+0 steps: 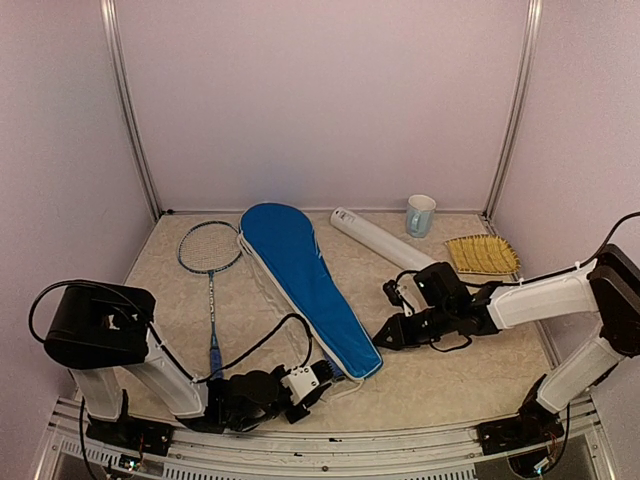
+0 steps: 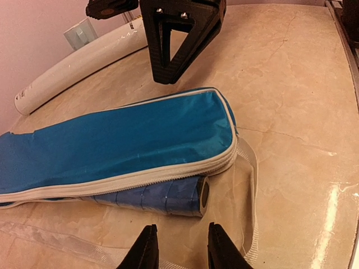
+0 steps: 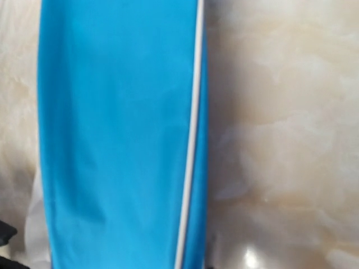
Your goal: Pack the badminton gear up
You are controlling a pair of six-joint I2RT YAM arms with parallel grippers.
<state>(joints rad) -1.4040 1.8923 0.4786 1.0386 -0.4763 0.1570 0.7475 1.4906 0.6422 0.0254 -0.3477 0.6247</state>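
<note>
The blue cover (image 1: 300, 270) lies diagonally on the bench (image 1: 470, 355), with a racket handle (image 2: 162, 197) poking from its near end. The left tool (image 2: 180, 232) faces that handle, slightly parted and empty. The right tool (image 1: 385, 335) sits beside the cover; how far it is open I cannot tell.

Racket handle (image 2: 162, 197): only the blue butt end showed from under the cover (image 2: 112, 140), by the bench's near edge. Shaft and head were hidden inside. The cover was cut by the left edge of the left wrist view.

The right wrist view was blurred, and the cover ran off its top and bottom. Right pincer (image 1: 388, 336): too small and dark from above, jaw gap unreadable.

Left pincer (image 2: 180, 238): fingers were cut off at the bottom edge.

Tube (image 2: 84, 61): near end was masked by the right pincer.
</note>
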